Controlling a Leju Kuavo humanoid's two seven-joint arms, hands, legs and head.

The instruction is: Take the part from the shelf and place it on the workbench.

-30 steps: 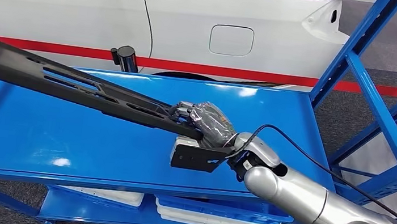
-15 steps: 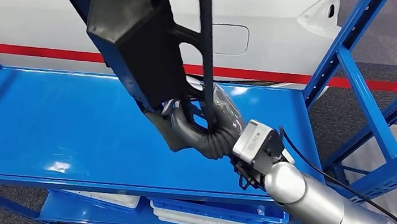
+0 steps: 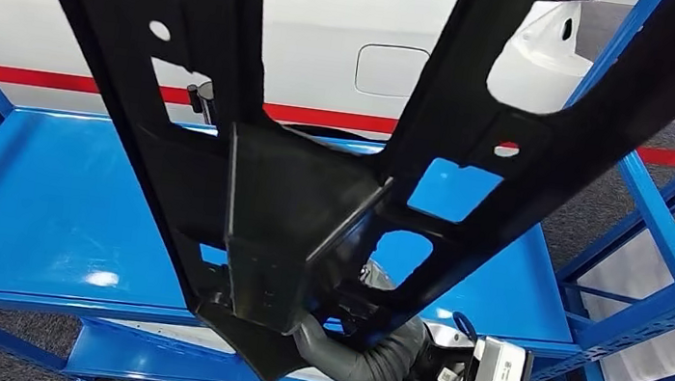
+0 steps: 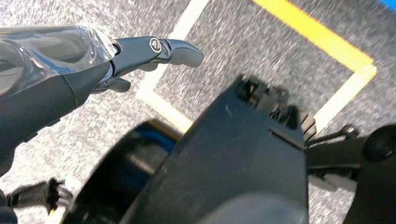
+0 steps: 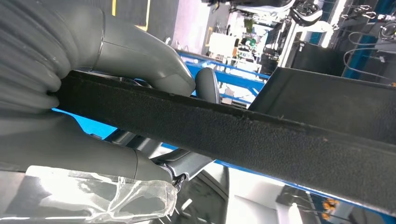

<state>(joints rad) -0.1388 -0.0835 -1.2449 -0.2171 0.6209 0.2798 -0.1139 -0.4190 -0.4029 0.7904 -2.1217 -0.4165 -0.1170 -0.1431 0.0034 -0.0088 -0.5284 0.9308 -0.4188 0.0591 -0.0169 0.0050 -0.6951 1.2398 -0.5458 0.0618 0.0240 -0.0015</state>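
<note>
The part (image 3: 293, 205) is a long black plastic frame with cut-out holes and a boxy block in its middle. It stands lifted off the blue shelf (image 3: 49, 213), tilted up close in front of the head camera and hiding much of the shelf. My right hand (image 3: 363, 349) grips its lower end from below, near the shelf's front edge. In the right wrist view the thumb (image 5: 135, 56) and fingers clamp a flat black bar of the part (image 5: 261, 140). My left hand (image 4: 93, 60) hangs over the floor, fingers apart, holding nothing.
A white car (image 3: 352, 37) with a red stripe stands behind the shelf. Blue uprights and braces (image 3: 617, 99) rise at the right of the shelf. Yellow lines (image 4: 322, 46) mark the grey floor below my left hand.
My right hand has raised the part higher above the shelf, turned it from edge-on to broad side facing the camera, and drawn it back toward my body and the camera.
</note>
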